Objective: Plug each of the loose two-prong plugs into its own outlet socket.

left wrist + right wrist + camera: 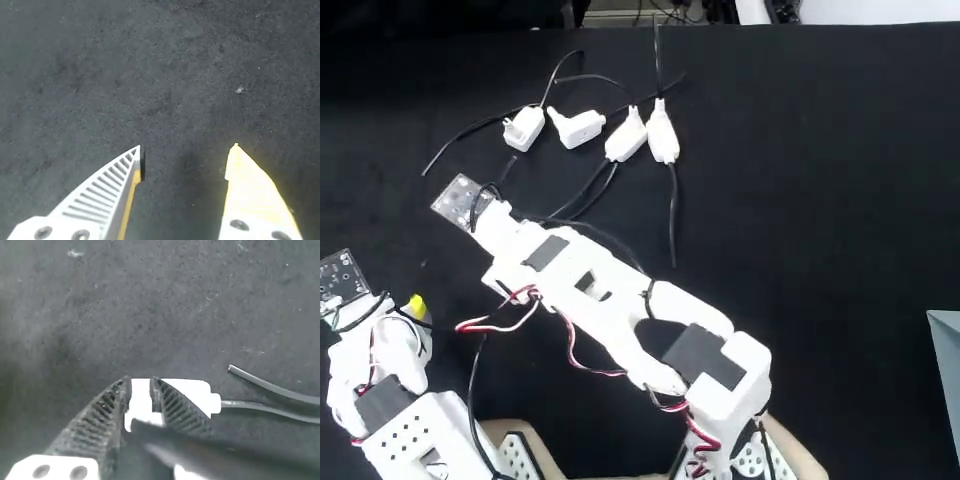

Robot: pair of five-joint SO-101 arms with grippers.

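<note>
In the right wrist view my right gripper (pixel 141 385) is down at the black mat. Its dark ribbed fingers (pixel 172 405) are closed to a narrow gap with a white plug (pixel 192 392) between and under them; the plug's black cable (pixel 260 407) runs off sideways. From above, the right arm (pixel 590 285) stretches to the mat's left middle, and its wrist end (pixel 470 205) covers that plug. My left gripper (pixel 186 147) is open over bare mat, holding nothing. The left arm (pixel 380 350) stands at the front left corner.
Several white plug and socket pieces lie in a row at the back: one with prongs showing (pixel 525 127), another (pixel 577 127), and a close pair (pixel 645 135). Their black cables (pixel 672 210) trail toward the arms. A loose cable end (pixel 231 369) lies beside the gripped plug.
</note>
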